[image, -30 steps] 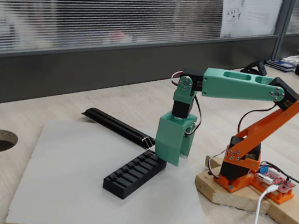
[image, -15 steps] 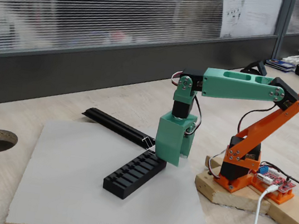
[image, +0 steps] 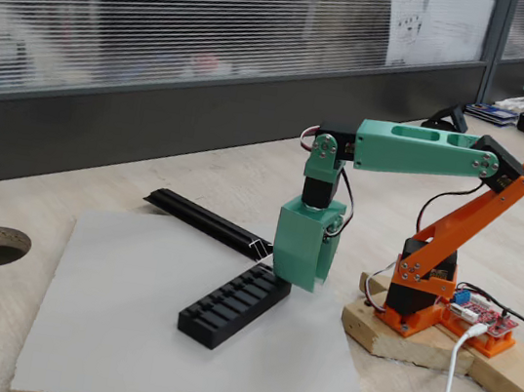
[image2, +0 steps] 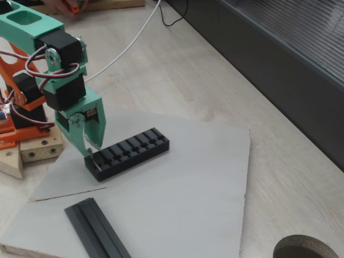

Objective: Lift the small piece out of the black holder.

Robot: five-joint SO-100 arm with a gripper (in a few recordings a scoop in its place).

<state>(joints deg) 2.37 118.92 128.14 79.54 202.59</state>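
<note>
The holder (image2: pixel 128 152) lies flat (long axis running diagonally); the fingers (image2: pixel 90 151) nearly closed at its end, not yet pinching the piece (image2: pixel 93 159).

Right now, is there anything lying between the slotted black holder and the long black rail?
Nothing: in a fixed view, bare grey board separates the holder from the rail.
</note>
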